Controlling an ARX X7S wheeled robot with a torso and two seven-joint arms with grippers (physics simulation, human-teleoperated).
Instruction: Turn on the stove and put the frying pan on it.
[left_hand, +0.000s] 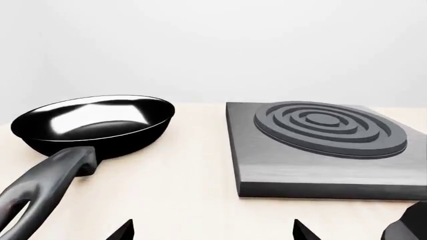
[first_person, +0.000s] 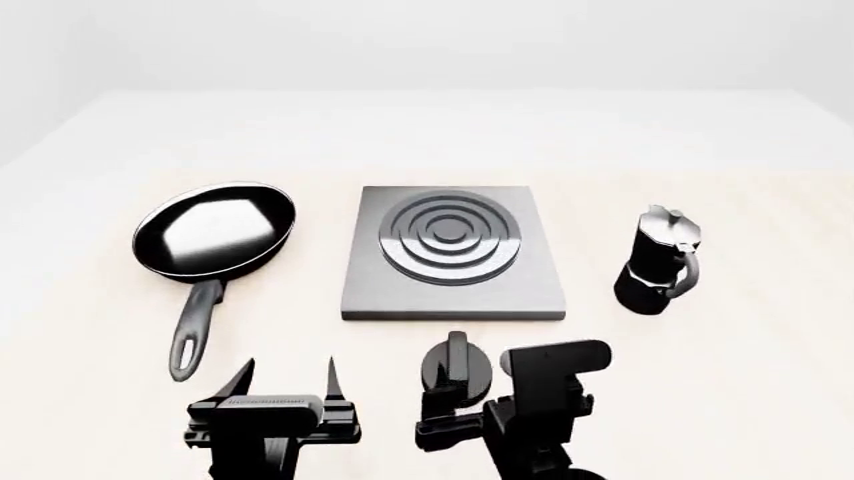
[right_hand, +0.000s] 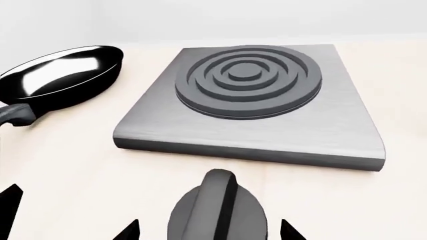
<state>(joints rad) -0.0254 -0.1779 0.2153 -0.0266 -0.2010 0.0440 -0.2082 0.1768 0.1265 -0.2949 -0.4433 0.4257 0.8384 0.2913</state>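
The frying pan (first_person: 214, 232) lies left of the stove plate (first_person: 451, 255), its long handle (first_person: 194, 330) pointing toward me. In front of the plate stands the stove's black knob (first_person: 457, 368). My left gripper (first_person: 283, 385) is open and holds nothing, just right of the handle's end. The left wrist view shows the pan (left_hand: 93, 122) and the stove (left_hand: 320, 145) ahead of the left gripper (left_hand: 213, 231). My right gripper (first_person: 451, 402) is open at the knob. In its wrist view the right gripper (right_hand: 208, 231) has a fingertip on each side of the knob (right_hand: 217, 210), with a gap on both sides.
A black moka pot (first_person: 658, 262) with a silver lid stands right of the stove. Everything rests on a pale wooden tabletop (first_person: 441, 130) that runs on behind the stove to a white wall.
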